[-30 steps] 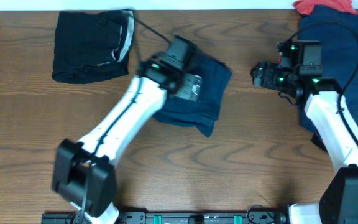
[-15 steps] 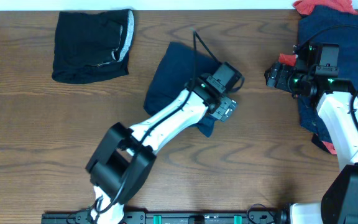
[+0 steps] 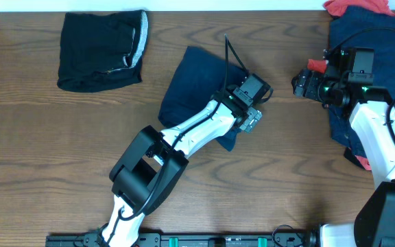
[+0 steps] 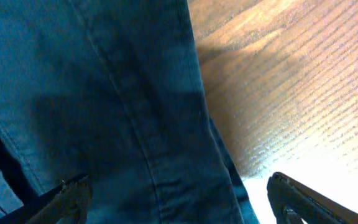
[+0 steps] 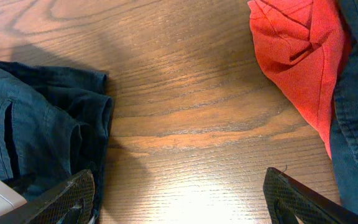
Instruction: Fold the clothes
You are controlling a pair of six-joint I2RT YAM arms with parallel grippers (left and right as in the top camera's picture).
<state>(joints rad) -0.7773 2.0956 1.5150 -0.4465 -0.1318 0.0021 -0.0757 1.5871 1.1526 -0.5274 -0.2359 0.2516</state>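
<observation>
The navy shorts [image 3: 196, 82] lie folded in the middle of the table [image 3: 286, 185], as a slanted bundle with one corner pointing to the near side. The left arm reaches across the near half of these shorts, and the left gripper [image 3: 250, 123] sits over their right edge. In the left wrist view this gripper [image 4: 178, 199] has its two fingers spread wide. Blue fabric with a stitched seam fills the space under and between them, and bare wood shows just to the right of the cloth edge. I cannot tell if the fingertips touch the fabric. A thin black cable [image 3: 229, 56] rises from the left wrist over the far part of the shorts.

The right gripper [image 3: 300, 84] hovers over bare wood to the right of the shorts, apart from them. In the right wrist view its fingers are also wide apart with nothing between them [image 5: 179, 196], and the wrinkled edge of the shorts [image 5: 42, 118] is on the left.

A black piece [image 3: 101, 49] with a grey band lies well to the left of the shorts, folded. A pile of navy clothes [image 3: 389, 62] lies far to the right of the shorts, with a red piece [image 3: 358, 7] at its far end.
</observation>
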